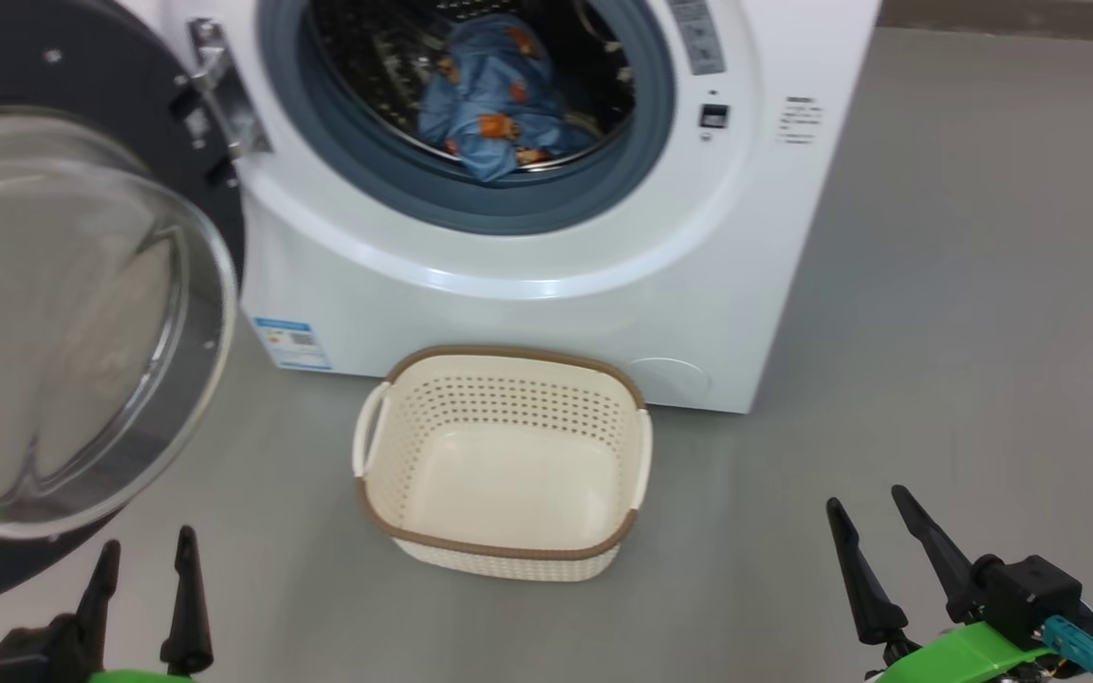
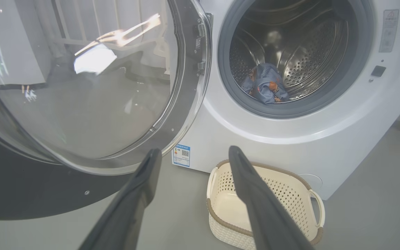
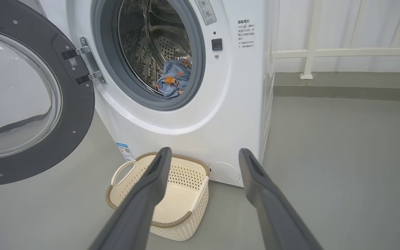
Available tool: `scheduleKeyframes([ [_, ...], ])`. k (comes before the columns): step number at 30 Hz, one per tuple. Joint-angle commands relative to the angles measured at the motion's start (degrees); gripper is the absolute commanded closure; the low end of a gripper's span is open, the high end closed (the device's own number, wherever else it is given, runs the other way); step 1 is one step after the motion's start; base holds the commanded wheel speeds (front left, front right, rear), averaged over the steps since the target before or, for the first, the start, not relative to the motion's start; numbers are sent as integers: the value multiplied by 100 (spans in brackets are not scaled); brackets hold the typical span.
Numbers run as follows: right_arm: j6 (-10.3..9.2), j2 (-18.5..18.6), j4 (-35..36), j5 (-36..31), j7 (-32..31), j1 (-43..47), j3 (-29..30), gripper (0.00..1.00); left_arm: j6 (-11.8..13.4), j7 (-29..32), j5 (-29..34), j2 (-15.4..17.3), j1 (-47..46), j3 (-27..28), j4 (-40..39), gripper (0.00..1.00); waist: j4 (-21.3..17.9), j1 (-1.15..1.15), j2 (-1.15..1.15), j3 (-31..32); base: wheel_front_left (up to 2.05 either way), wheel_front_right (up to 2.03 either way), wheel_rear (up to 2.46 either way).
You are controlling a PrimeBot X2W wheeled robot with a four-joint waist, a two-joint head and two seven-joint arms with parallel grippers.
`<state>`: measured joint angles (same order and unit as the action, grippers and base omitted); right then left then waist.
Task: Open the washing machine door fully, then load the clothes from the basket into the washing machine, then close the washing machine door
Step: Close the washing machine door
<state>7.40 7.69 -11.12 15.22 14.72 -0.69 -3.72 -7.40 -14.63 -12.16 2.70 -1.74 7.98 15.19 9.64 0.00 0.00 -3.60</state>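
The white washing machine (image 1: 546, 304) stands with its black door (image 1: 63, 323) swung wide to the left. Inside the steel drum lies the light blue printed garment (image 1: 494, 100) (image 2: 266, 86) (image 3: 174, 78). The cream garment is hidden. On the floor before the machine sits the cream basket (image 1: 504, 465) (image 2: 266, 205) (image 3: 158, 198), with nothing in it. My left gripper (image 1: 148, 545) (image 2: 194, 154) is open at the lower left, just below the door. My right gripper (image 1: 871, 501) (image 3: 205, 154) is open at the lower right, well clear of the basket.
Grey floor (image 1: 983, 332) spreads wide to the right of the machine. A white railing (image 3: 342, 52) and a pale wall run behind on the right. The open door's glass bowl (image 1: 53, 313) bulges out over the floor at the left.
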Motion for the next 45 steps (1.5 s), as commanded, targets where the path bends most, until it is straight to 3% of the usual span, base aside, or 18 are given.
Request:
scheduleKeyframes([
  [1, 9, 77, 113, 69, 28, -209, -164, 0, -9, -37, -2, 75, 11, 211, -119, 0, 357, 0, 0, 97, 0, 0, 0],
  [12, 9, 117, 52, 111, 28, -319, -487, 0, -9, -37, 61, 29, 232, 411, -199, 0, 1301, 0, 0, 219, 0, 0, 0],
  [20, 9, 89, 38, 133, 28, -361, -588, 0, -1, -37, 38, 20, 306, 483, -230, 0, 1732, 0, 0, 240, 0, 0, 0],
  [25, 9, 75, 32, 136, 28, -382, -662, 0, 42, -37, -39, 19, 333, 467, -257, 0, 1905, 0, 0, 237, 0, 0, 0],
  [38, 9, 86, -26, 185, 28, -473, -828, 0, 192, -37, -289, 19, 471, 552, -440, 0, 1926, 0, 0, 254, 0, 0, 0],
  [39, 9, 83, -24, 188, 28, -465, -823, 0, 183, -37, -343, 19, 453, 572, -460, 7, 1923, 0, 0, 257, 0, 0, 0],
  [40, 9, 79, -22, 190, 28, -454, -815, 0, 174, -37, -399, 19, 425, 605, -499, 54, 1920, 0, 0, 257, 0, 0, 0],
  [42, 9, 72, -16, 188, 28, -427, -784, 0, 145, -37, -443, 19, 339, 710, -615, 81, 1915, 0, 0, 245, 0, 0, 0],
  [43, 9, 72, -16, 188, 28, -427, -784, 0, 145, -37, -443, 19, 339, 710, -615, 81, 1915, 0, 0, 245, 0, 0, 0],
  [44, 9, 68, -10, 184, 28, -411, -759, 0, 126, -37, -444, 18, 276, 786, -696, 99, 1913, 0, 0, 236, 0, 0, 0],
  [45, 9, 64, -2, 180, 28, -393, -733, 0, 102, -37, -465, 19, 198, 865, -792, 100, 1911, 0, 0, 223, 0, 0, 0],
])
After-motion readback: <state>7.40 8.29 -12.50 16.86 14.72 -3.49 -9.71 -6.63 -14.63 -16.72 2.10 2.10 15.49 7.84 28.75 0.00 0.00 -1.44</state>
